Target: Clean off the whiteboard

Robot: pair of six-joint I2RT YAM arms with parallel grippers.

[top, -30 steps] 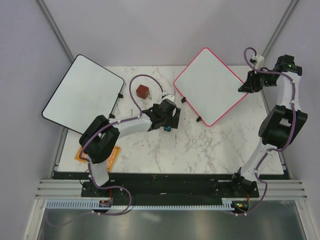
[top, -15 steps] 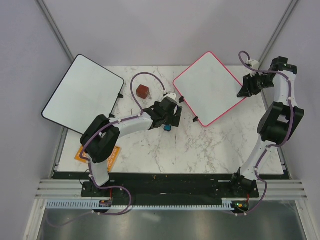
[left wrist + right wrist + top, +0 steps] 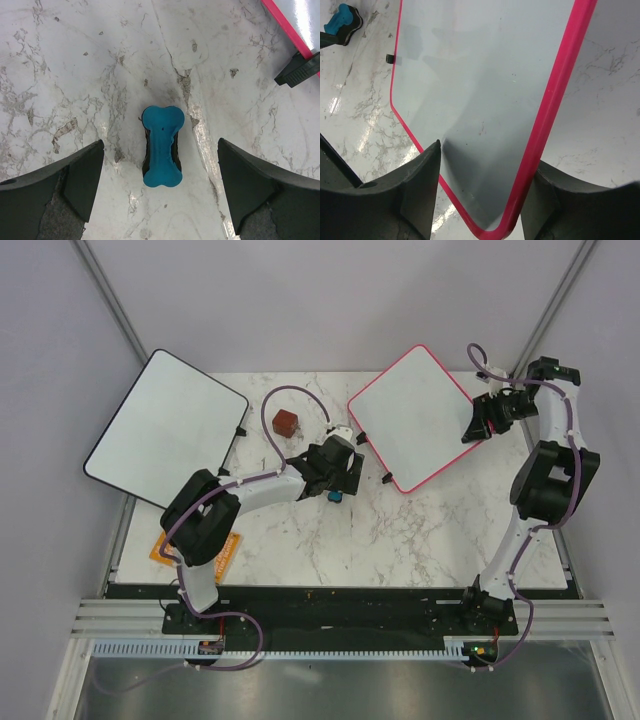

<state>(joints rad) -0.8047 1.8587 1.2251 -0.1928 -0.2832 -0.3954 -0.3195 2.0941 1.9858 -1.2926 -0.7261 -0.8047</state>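
The whiteboard [image 3: 410, 415] has a pink frame and a blank white face; it sits tilted at the back right of the marble table. My right gripper [image 3: 472, 428] is opening around its right corner. In the right wrist view my fingers [image 3: 420, 185] straddle the board's rounded corner [image 3: 485, 75], one on the face and one outside the frame. A blue bone-shaped eraser [image 3: 161, 150] lies on the table between the open fingers of my left gripper [image 3: 160, 147], untouched. In the top view my left gripper [image 3: 337, 483] hovers over the eraser [image 3: 334, 496], left of the board.
A larger black-framed white board [image 3: 165, 425] overhangs the table's left edge. A red-brown block [image 3: 285, 421] sits at the back centre. An orange item [image 3: 160, 548] lies at the left front under my left arm. One of the whiteboard's black feet [image 3: 300, 70] stands near the eraser.
My right gripper has moved left, and the whiteboard's right corner has swung left with it. The left arm and the eraser have stayed almost still.
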